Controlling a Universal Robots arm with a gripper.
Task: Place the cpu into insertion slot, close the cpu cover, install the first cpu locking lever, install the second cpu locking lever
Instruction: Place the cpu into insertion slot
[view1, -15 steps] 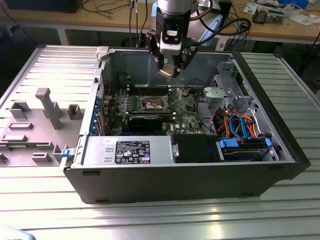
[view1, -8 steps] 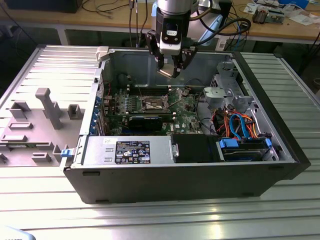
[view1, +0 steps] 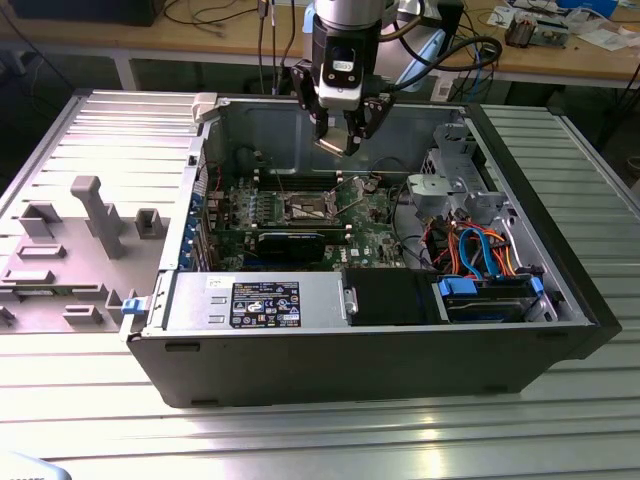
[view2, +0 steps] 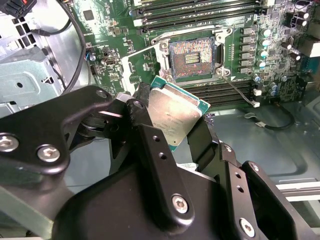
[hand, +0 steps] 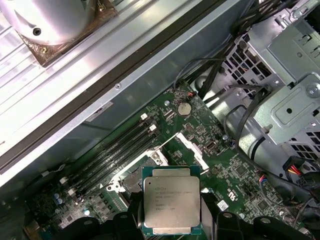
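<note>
The claw is closed on the cpu. Its dark fingers pinch two opposite edges of the chip, likely so the metal top and the underside stay untouched. In the first wrist view the cpu sits between the fingers with its silver-grey lid facing the camera. In the second wrist view it hangs at a tilt rather than level with the board.

Just beyond the chip lies the insertion slot, a dark square recess with a silvery rim. It is bare and nothing is seated in it yet. The cpu is held in the air near it, apart from it and not touching. The cpu cover appears swung up and away from the recess, which would explain why the slot is exposed.

Around the slot spreads the green motherboard, with long memory slots beside it.

In the exterior view the claw hangs inside the open computer case, above the slot. The case lies on its side on the ribbed metal bench, so the arm can reach the board from above. A grey fixture tray sits at the exterior view's left.
</note>
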